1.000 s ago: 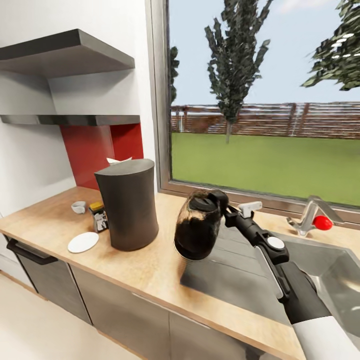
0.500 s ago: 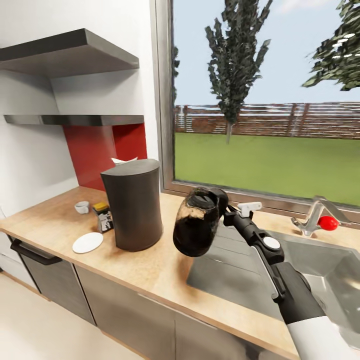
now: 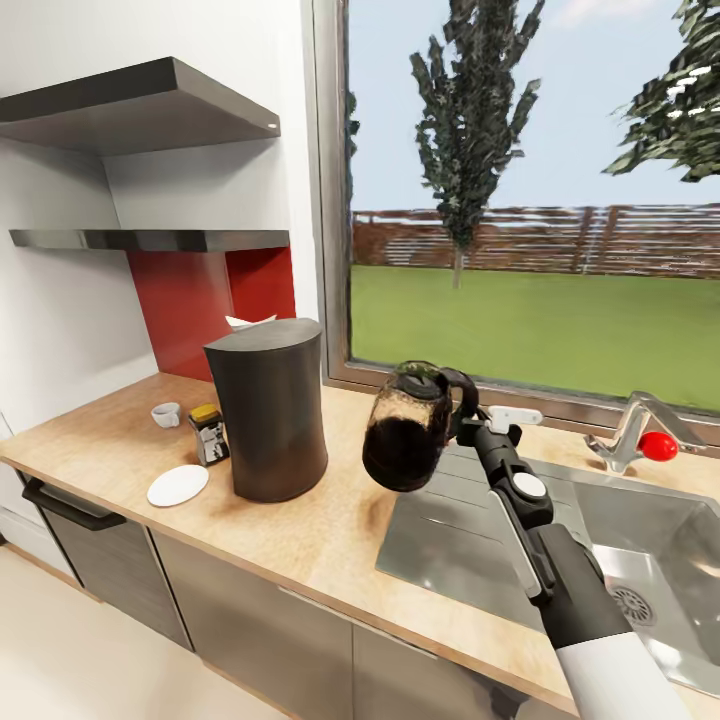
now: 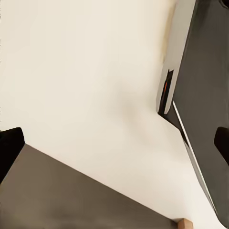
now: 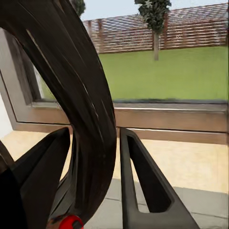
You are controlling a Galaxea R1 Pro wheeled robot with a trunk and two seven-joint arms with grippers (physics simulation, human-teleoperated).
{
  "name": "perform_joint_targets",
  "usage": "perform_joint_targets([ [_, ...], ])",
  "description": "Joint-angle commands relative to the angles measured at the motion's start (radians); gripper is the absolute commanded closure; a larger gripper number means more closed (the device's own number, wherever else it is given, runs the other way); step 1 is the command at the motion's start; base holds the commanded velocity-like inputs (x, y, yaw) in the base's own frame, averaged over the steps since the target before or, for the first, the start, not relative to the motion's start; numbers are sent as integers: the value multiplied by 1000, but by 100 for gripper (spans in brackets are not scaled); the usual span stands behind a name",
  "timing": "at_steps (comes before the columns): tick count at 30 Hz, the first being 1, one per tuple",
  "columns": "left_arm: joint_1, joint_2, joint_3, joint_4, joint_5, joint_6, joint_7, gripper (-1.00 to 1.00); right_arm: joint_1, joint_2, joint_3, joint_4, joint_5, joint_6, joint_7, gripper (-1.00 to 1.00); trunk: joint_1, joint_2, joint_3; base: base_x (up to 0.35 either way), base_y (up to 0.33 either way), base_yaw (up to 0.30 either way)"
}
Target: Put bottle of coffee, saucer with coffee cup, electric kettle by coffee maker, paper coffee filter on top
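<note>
Overall, the right gripper was closed on the handle of the electric kettle, its fingers clamped either side of the dark handle, holding the kettle clear above the countertop at the sink's edge. Beyond the kettle, further from the gripper, stood the coffee maker, then the bottle of coffee, saucer and coffee cup. The left gripper's fingertips stood wide apart, holding nothing.
</note>
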Motion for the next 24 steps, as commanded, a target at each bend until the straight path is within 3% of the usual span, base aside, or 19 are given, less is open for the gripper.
perform_joint_targets([
  [1,0,0,7,-1,-9,-2,2,-100,-1,4,4,-2,-7,4,-18,100,0,-1,-1,0,103,0],
  [7,0,-1,7,-1,-9,-2,3,-100,-1,21,14,-3,9,4,-33,100,0,-1,-1,0,148,0],
  [10,0,-1,6,-1,-10,1,3,-100,-1,24,23,-3,88,3,-41,100,0,-1,-1,0,15,0],
  [11,0,0,6,0,-11,4,3,-100,-1,29,34,-4,137,3,-76,100,0,-1,-1,0,1,0],
  [17,0,0,6,1,-12,5,2,-100,-1,31,100,-5,161,3,-136,100,0,-1,-1,0,0,0],
  [24,0,1,6,1,-10,5,2,-100,-1,35,109,-3,161,4,-142,100,0,-1,-1,0,63,0],
])
